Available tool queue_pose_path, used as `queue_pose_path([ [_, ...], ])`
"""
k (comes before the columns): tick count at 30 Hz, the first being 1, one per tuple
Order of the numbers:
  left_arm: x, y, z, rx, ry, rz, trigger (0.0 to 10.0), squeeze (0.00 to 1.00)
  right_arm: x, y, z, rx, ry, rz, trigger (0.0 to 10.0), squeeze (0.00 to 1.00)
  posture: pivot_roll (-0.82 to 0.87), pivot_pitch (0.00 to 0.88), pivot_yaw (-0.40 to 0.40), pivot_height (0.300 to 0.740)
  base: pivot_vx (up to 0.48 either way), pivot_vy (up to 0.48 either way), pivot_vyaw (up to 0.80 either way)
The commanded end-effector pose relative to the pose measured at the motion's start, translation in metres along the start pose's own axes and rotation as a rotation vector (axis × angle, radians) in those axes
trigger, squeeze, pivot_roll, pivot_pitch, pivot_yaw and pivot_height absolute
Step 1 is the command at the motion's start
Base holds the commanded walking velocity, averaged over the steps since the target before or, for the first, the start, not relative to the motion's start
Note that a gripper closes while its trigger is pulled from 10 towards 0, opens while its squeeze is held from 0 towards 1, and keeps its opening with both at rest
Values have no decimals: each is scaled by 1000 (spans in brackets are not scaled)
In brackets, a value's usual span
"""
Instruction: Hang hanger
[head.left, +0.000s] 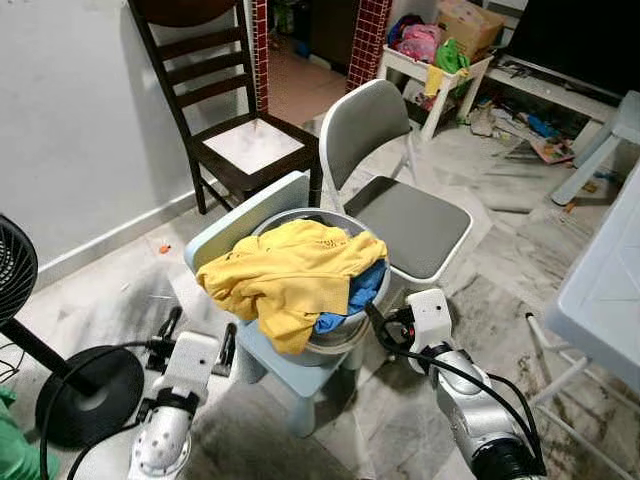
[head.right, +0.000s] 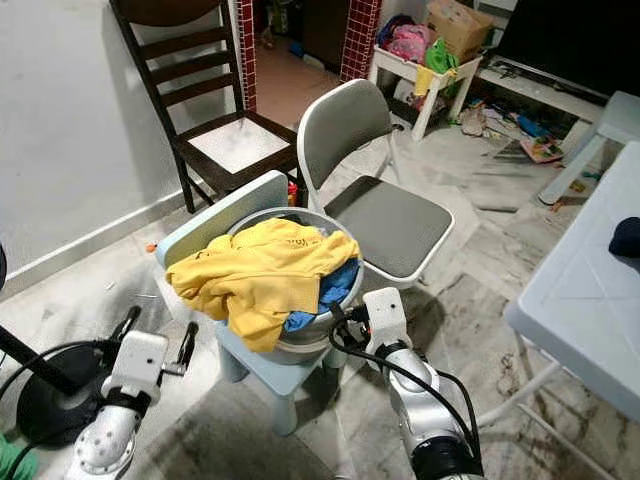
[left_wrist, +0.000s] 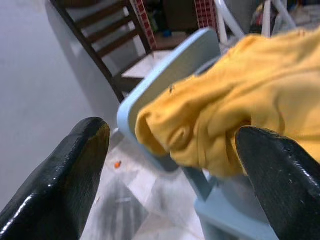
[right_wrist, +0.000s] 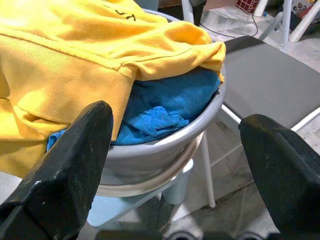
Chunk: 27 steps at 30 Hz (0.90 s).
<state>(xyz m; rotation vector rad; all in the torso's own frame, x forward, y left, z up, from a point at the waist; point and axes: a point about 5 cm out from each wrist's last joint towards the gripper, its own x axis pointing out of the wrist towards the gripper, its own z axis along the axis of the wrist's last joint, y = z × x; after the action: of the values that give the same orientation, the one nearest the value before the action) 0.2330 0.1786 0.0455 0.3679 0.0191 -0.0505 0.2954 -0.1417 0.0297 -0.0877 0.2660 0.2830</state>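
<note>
Left eye view: my left gripper (head.left: 198, 339) hangs low with fingers parted, empty, beside the pale blue plastic stool (head.left: 262, 208). Centre, a crumpled yellow garment (head.left: 285, 275) over a blue cloth (right_wrist: 165, 107) fills the grey metal basin (head.left: 345, 335). My right gripper (head.left: 383, 328), fingers spread and empty, faces the basin rim. I see no hanger; I judge I am at approach, and next must take hold of the yellow garment. Right wrist view exposes the blue cloth most clearly.
</note>
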Motion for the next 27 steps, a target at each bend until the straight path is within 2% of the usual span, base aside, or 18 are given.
queue_pose_path([
  [1, 1, -1, 2, -13, 2, -8, 10000, 0, 0, -4, 1, 4, -2, -12, 10000, 1000, -16, 33, -75, 740, 0, 0, 0],
  [7, 2, -4, 0, -42, 16, -43, 10000, 0, -1, -4, -3, 6, 15, -21, 10000, 1000, -15, 26, -72, 740, 0, 0, -258],
  [19, 1, -8, 1, -63, 14, -61, 10000, 0, 1, -2, -2, -3, 15, -7, 10000, 1000, -5, 20, -73, 740, 0, 0, 0],
  [22, 0, -9, 1, -65, 14, -65, 10000, 0, 1, 1, -3, 3, 19, 27, 10000, 1000, -4, 21, -73, 740, 249, 0, 0],
  [27, 0, -9, 0, -67, 21, -65, 10000, 0, 1, 8, -5, -4, 22, 57, 10000, 1000, 0, 19, -70, 740, 286, 294, 0],
])
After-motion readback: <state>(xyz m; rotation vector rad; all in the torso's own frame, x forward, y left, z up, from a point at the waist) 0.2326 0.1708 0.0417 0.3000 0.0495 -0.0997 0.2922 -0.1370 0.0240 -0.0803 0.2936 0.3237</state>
